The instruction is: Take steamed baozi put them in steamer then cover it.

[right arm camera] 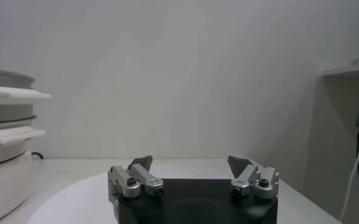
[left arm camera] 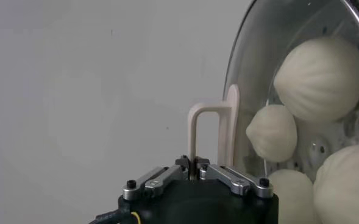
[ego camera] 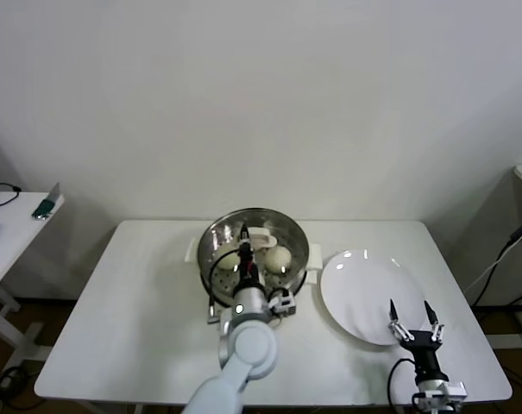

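Four baozi (left arm camera: 316, 79) showed through the glass cover (left arm camera: 252, 91) in the left wrist view, where the left pincer (left arm camera: 194, 167) clamped the cover's handle (left arm camera: 211, 131); the right pincer (ego camera: 410, 312) stood apart over the plate (ego camera: 364, 285).

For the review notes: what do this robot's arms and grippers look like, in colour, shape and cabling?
The left arm is glossy white with rounded joints. Each gripper has a black body, silver metal finger links with black screws, and dark pointed fingertips: see the left gripper and the right gripper. A black cable runs beside the right gripper's wrist, and a thin yellow-and-black lead shows at the left gripper's base. No markings are visible.
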